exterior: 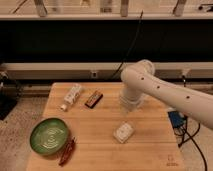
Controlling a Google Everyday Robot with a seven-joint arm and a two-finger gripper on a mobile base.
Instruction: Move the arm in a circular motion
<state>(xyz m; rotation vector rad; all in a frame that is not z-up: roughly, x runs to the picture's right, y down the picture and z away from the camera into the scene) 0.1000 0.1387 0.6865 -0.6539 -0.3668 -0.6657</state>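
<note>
Wooden plank surface (150, 150) fills foreground, pale grain, rectangular. Nearest us: round green ribbed bowl (48, 135), dark red elongated packet (67, 151) just beside it, small pale blocky item (123, 132) mid-surface. Farther: white bottle (72, 96) lying down, dark flat bar (93, 99). Glossy white tubular arm (170, 95) enters from right, rounded joint above surface; gripper (125, 111) points down above blocky item, whether apart or together we cannot tell. Beyond: black panel, pale ledge.
</note>
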